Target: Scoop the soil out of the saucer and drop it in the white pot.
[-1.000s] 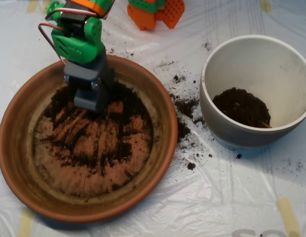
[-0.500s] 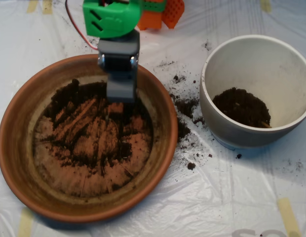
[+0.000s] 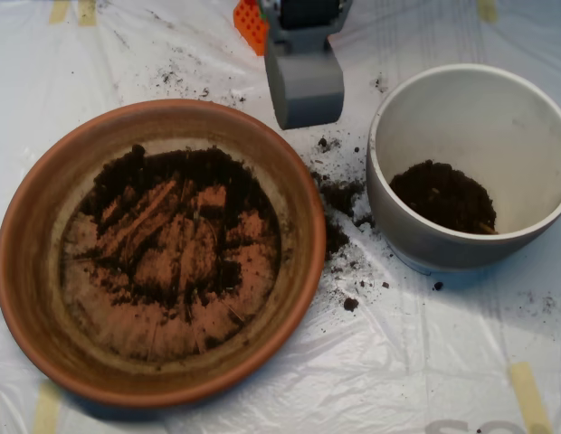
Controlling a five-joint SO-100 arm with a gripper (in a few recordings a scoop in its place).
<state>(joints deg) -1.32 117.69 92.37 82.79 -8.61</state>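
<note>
The dark, crumbly potting soil (image 3: pixel 172 226) I am after lies thin and streaked across the floor of the large round terracotta saucer (image 3: pixel 27 271), thickest along the far part of the floor and worn down to bare orange patches in the middle. From my overhead view, that saucer sits below and to the left of the grey clamshell scoop (image 3: pixel 304 86), whose lower end hangs just past the saucer's far right rim, over the tabletop and not over the dish. I see the scoop's two fingers only from above as one smooth grey block, and they are pressed together, but I cannot tell whether any earth is inside.

To the right of the fingers, and a little lower in the picture, stands the round, deep white pot (image 3: pixel 461 244) with its thick rim; a dark mound of soil (image 3: pixel 442 194) already rests at its bottom. Between saucer and pot, below the fingers, spilled soil crumbs (image 3: pixel 339 194) are scattered on the crinkled clear plastic sheet covering the tabletop (image 3: pixel 425 362). Just left of the scoop's upper part, an orange plastic piece (image 3: pixel 249 23) peeks out at the top edge.
</note>
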